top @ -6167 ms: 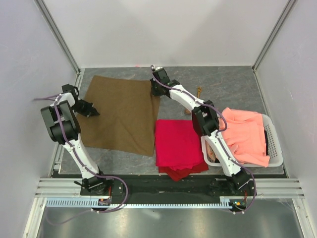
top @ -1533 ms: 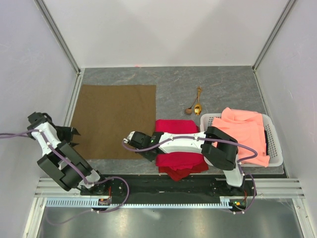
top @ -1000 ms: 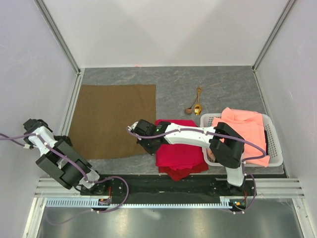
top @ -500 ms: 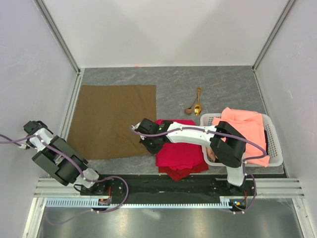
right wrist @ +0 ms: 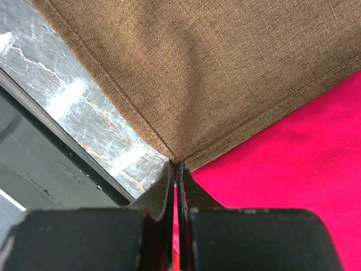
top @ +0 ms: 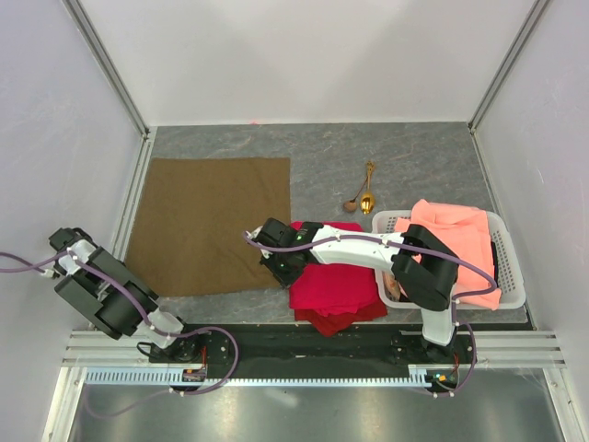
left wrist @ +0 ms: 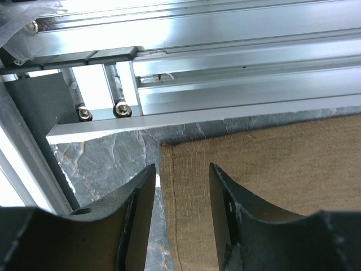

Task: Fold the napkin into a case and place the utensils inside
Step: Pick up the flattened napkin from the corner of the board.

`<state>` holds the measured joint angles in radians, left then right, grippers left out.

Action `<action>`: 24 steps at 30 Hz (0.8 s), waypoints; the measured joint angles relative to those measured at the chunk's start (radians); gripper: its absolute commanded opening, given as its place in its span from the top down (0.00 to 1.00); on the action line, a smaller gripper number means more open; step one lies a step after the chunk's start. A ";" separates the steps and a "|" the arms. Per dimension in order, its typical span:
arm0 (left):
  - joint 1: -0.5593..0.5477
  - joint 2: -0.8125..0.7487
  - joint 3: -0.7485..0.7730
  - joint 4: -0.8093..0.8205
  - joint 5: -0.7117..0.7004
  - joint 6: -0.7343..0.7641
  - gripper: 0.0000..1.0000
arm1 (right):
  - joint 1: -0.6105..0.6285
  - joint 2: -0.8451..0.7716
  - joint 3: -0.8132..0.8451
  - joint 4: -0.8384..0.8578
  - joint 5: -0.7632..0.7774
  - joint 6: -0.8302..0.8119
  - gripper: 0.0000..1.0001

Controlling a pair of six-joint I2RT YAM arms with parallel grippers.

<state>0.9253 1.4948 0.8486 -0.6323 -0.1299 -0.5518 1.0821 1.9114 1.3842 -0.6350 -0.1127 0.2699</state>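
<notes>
From above, the napkin (top: 212, 221) lies flat and squared on the left half of the surface (top: 414, 157), no longer skewed as it was some seconds ago; the right tool (top: 276, 267) has left the far right corner and now sits at the near right one, where the napkin meets the red cloth (top: 336, 276); the left arm (top: 101, 290) has drawn back to the surface's left edge; the utensils (top: 363, 195) rest untouched toward the far side, well apart from the napkin. In the left wrist view the left tool (left wrist: 180, 217) is released, its jaws straddling the napkin's left hem just short of the near left corner, gripping nothing yet. In the right wrist view the right tool is clenched, and the very tip of the near right corner appears to be pinched between its fingers. Spreading looks finished and both near corners are being taken up, so the first fold seems about to start; no case exists yet.
</notes>
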 measured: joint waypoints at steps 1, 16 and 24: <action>0.000 0.010 -0.002 0.006 0.000 0.000 0.50 | 0.000 0.000 0.000 0.000 -0.002 0.000 1.00; -0.006 0.090 0.019 -0.009 -0.041 -0.008 0.64 | -0.014 -0.026 -0.014 0.013 -0.005 0.000 1.00; -0.011 0.094 0.023 -0.016 -0.052 -0.016 0.92 | -0.023 -0.050 -0.022 0.027 -0.003 0.000 1.00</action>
<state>0.9142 1.5887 0.8715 -0.6479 -0.1818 -0.5678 1.0588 1.8614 1.3621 -0.6083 -0.1162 0.2703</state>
